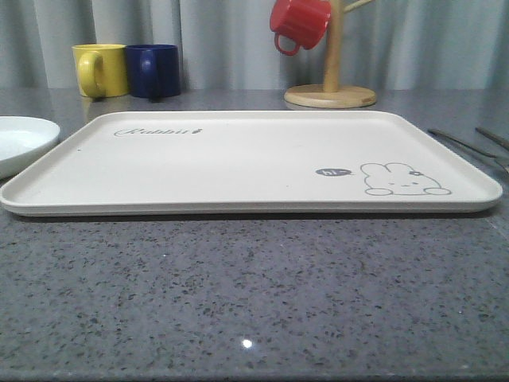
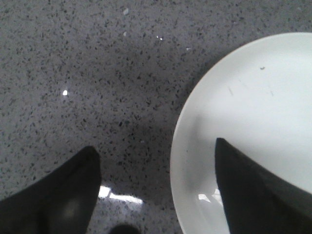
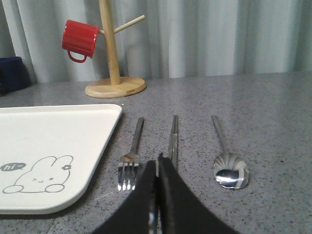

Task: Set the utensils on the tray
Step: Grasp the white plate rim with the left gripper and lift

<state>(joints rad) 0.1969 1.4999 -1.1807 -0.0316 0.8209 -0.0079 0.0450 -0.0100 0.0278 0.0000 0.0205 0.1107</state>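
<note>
Far left on the grey speckled table [image 1: 254, 302]: round white plate [image 1: 22, 139], just off the tray's left edge and apart from it. Left tool [image 2: 156, 187] above the plate's rim, spread wide, one dark finger over bare stone and the other over the white surface, nothing gripped; likely straddling the rim so as to pinch it.

Centre: large cream tray [image 1: 238, 159], bare, long side toward the robot, probably kept open to receive every piece. Behind: yellow mug [image 1: 99, 70], blue mug [image 1: 153, 70], red mug [image 1: 298, 24] hung on a wooden mug tree [image 1: 330, 79].

Right of the tray, side by side on the table, handles pointing away: fork [image 3: 131, 161], chopsticks [image 3: 172, 139], spoon [image 3: 228, 163], laid parallel with gaps, seemingly for single picks. Right tool [image 3: 157, 195] with fingers pressed together, in line with the chopsticks' near ends; it does not pinch them.
</note>
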